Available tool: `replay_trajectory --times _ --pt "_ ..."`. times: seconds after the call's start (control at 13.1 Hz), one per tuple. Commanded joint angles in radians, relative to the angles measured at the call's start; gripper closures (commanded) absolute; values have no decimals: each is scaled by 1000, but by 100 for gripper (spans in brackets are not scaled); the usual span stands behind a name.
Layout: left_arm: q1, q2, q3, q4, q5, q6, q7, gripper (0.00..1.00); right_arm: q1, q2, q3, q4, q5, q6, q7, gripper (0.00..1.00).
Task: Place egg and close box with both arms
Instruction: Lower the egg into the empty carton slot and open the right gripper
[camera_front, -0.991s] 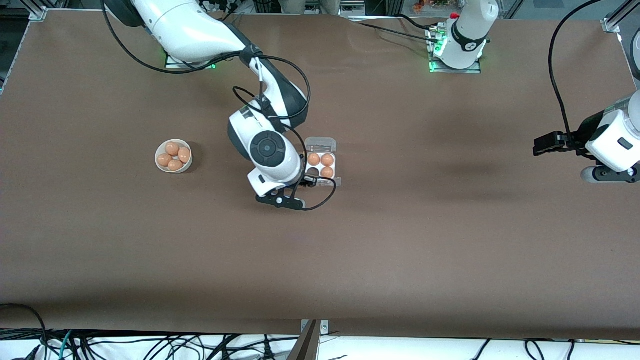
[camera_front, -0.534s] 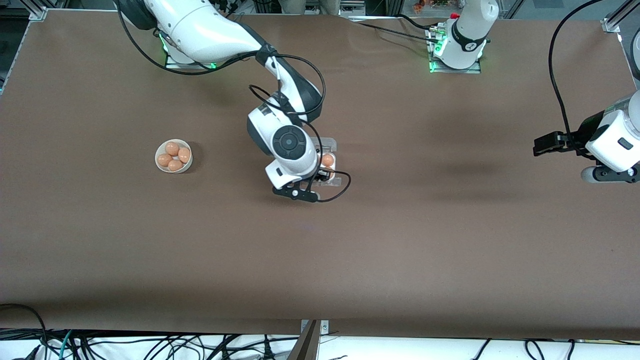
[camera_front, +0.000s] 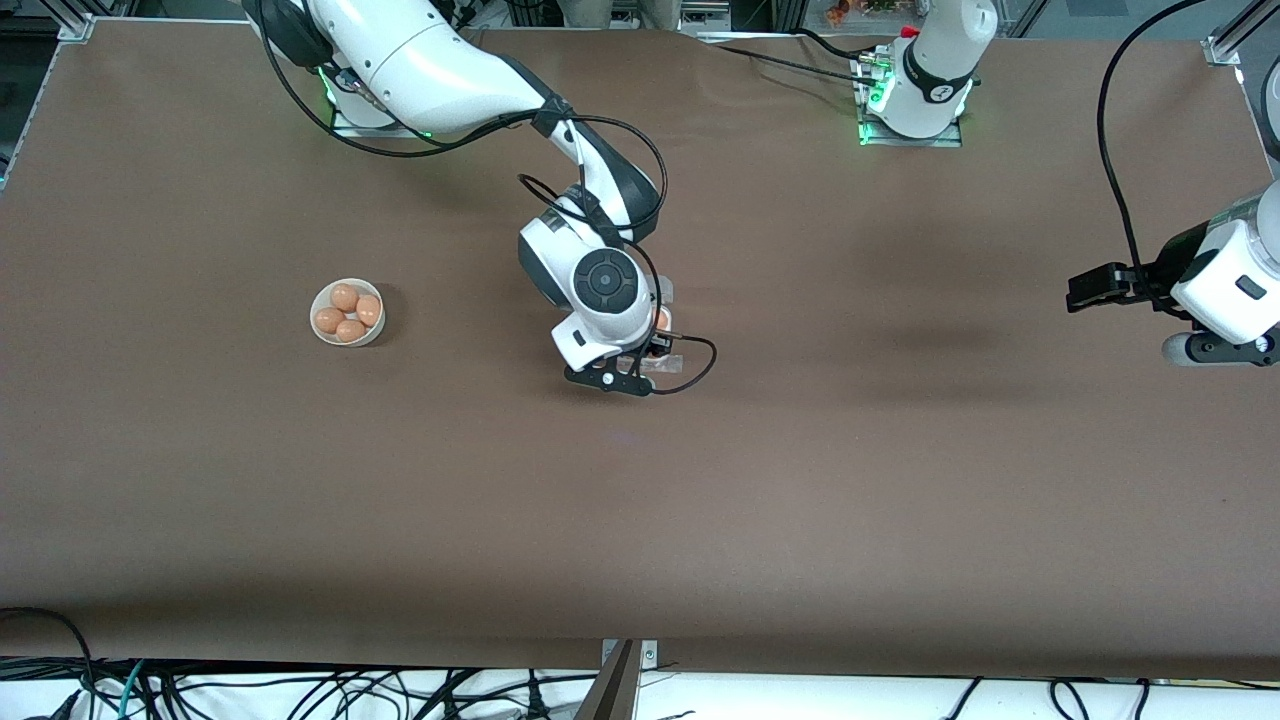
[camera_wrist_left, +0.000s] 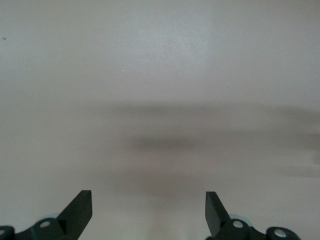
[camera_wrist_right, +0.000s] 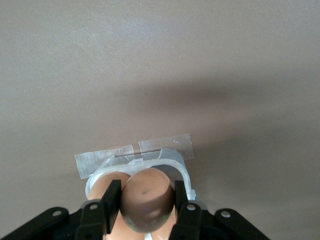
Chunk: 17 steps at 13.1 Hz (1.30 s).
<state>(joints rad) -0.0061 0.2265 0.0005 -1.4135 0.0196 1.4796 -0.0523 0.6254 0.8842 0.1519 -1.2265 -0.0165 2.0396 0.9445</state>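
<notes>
My right claw (camera_wrist_right: 146, 200) is clamped on the egg (camera_wrist_right: 146, 197), both black fingers (camera_wrist_right: 111, 197) pressed flat against its sides, low in the middle of the right wrist view. Directly under it sits the box (camera_wrist_right: 170, 159), its white rim and clear plastic edge peeking out around the egg, with another orange egg showing beside my finger inside the tray. Two strips of tape (camera_wrist_right: 104, 160) hold the box's edge down on the worktop (camera_wrist_right: 160, 60). In the front view, my right arm (camera_front: 450, 70) sweeps down from the upper left of the frame to the centre, and its wrist covers nearly all of the box (camera_front: 664, 362); only a sliver of tray and a bit of orange show at the wrist's edge. I cannot tell from here which cell the egg hangs over. Over at centre left of the front view, the round white bowl (camera_front: 322, 336) holds four more eggs, well apart from the box. My left claw (camera_wrist_left: 149, 212) is released, its two finger tips spread wide at the bottom corners of the left wrist view, with nothing but bare worktop and soft shadow between them. That left arm (camera_front: 1225, 280) waits at the right edge of the front view, well apart from the box.
</notes>
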Motion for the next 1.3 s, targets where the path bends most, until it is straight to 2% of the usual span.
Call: replay_trajectory --times 0.0,0.15,0.3,0.53,0.69,0.91,1.07,1.22 --pt "8 8 -4 27 -10 -7 11 0 8 -11 -8 -22 -22 10 30 100" --pt "6 8 -5 27 -15 -7 11 0 10 -11 -6 -31 -23 10 31 98" --pt "-5 8 -8 27 -18 -9 8 0 10 -13 -6 -31 -26 8 55 0" --pt "-34 8 -20 25 -26 -9 -8 0 10 -16 -6 -30 -40 7 59 0" --pt "-67 8 -25 25 -70 -10 -53 0 4 -22 -6 -28 -40 -1 50 0" --pt "-161 20 -25 22 -105 -12 -164 0 -38 -71 -9 -28 -40 -74 14 0" --pt "-218 27 -25 21 -177 -16 -258 8 -84 -129 -11 -30 -34 -200 -57 0" --pt "-268 34 -25 24 -255 -15 -419 29 -142 -201 -14 -68 -28 -280 -156 0"
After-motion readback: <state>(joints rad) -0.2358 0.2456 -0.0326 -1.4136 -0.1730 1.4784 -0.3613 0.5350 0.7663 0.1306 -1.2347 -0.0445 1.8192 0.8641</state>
